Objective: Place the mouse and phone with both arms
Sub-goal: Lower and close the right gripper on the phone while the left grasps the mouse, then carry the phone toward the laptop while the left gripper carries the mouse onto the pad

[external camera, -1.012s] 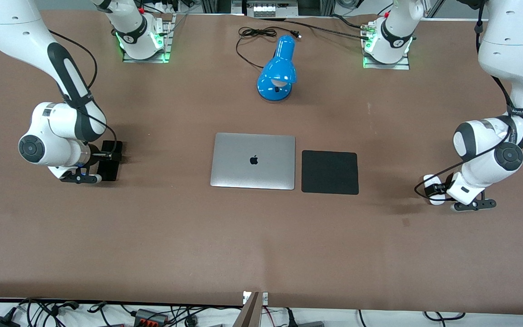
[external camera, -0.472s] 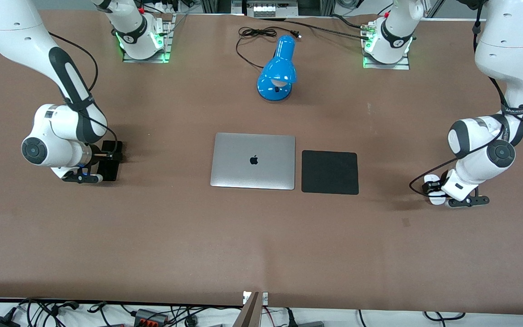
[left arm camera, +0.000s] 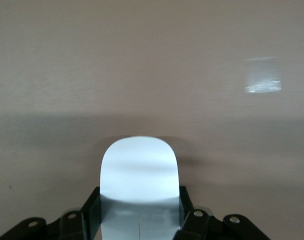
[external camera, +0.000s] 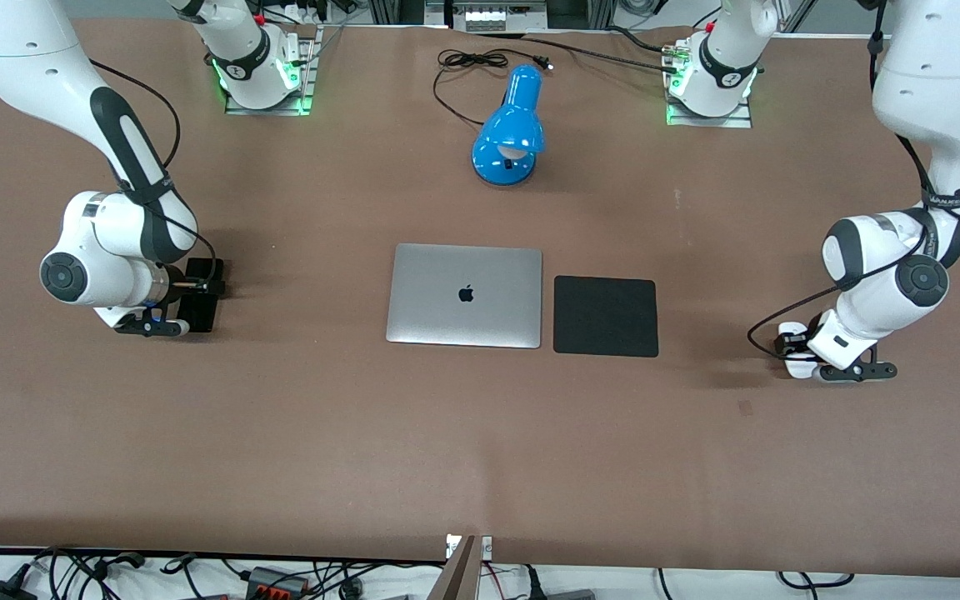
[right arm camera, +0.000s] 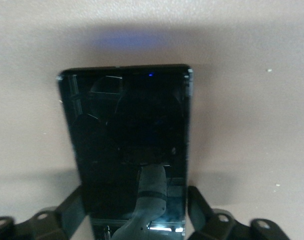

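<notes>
Both arms low at the table ends, each gripping its item.

Left gripper [left arm camera: 139,220] is clamped on the mouse [left arm camera: 139,182] toward the left arm's end from the laptop [external camera: 464,295]; right gripper [right arm camera: 137,212] is clamped on the phone [right arm camera: 127,135] toward the right arm's end.

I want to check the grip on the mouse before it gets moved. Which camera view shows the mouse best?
The left wrist view: the white mouse is at its bottom centre, with the left gripper closed on its sides. The front view shows only a white sliver of it under the left arm's wrist. The right wrist view does not show it.
</notes>
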Controlling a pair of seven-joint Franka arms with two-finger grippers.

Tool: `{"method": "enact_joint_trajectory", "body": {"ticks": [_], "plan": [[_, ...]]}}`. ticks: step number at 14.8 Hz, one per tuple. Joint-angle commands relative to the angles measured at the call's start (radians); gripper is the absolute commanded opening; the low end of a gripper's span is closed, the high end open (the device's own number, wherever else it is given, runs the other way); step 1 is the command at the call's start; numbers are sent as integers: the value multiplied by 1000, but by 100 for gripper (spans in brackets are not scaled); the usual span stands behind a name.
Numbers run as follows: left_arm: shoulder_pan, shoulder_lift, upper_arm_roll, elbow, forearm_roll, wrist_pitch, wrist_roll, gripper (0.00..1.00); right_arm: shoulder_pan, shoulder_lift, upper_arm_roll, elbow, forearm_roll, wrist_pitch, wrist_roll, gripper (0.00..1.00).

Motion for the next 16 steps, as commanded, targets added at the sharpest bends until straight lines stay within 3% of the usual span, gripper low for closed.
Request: {"method": "enact_joint_trajectory", "body": {"ticks": [1, 3, 5, 9, 11, 16], "plan": [[-2, -74, -85, 43, -7, -152, 19, 42, -4, 17, 5, -3, -12, 17, 16, 40], [-5, -85, -154, 86, -7, -247, -5, 42, 1, -5, 5, -1, -12, -2, 16, 33], [-61, -77, -194, 91, -5, -263, -144, 46, 10, -46, 14, 3, -12, -61, 10, 29], [-235, -31, -192, 93, 4, -217, -403, 45, 102, -83, 16, 133, 4, -250, 16, 29], [-308, -3, -191, 90, 27, -197, -488, 43, 186, -83, 16, 174, 31, -269, 27, 29], [-330, 20, -191, 65, 85, -153, -550, 43, 359, -66, 16, 174, 44, -246, 274, 29]]}}
